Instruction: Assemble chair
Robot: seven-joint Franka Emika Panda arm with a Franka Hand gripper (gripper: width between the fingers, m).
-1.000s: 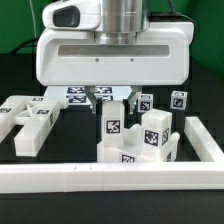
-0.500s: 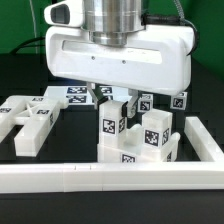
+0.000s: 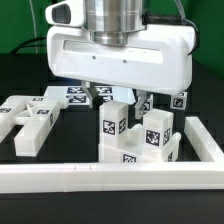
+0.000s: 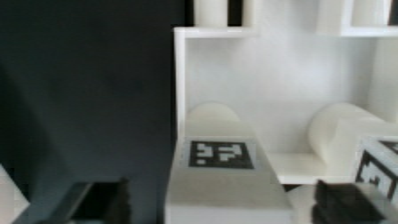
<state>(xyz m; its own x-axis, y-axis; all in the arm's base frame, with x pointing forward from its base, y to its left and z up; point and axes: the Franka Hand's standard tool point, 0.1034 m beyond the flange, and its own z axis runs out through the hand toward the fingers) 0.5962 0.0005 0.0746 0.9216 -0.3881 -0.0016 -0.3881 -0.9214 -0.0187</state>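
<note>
The chair lies in loose glossy white parts. A tray-like seat [image 3: 135,160] rests against the long rail, with two tagged posts standing upright in it. My gripper [image 3: 120,100] hangs straight over the nearer post [image 3: 115,122], open, one finger on each side and a gap showing at both. In the wrist view the same post [image 4: 221,160] stands between the dark fingers [image 4: 103,200], with my gripper [image 4: 222,208] apart from it. The second post [image 3: 157,135] stands beside it, toward the exterior view's right. An X-braced panel [image 3: 30,120] lies at the exterior view's left.
The long white L-shaped rail [image 3: 100,178] runs along the front and up the exterior view's right. A small tagged piece [image 3: 178,99] stands at the back right. The marker board [image 3: 74,95] lies flat behind the gripper.
The jaws have opened and let go of the nearer post, which stays upright in the seat. The hand has turned in place.
</note>
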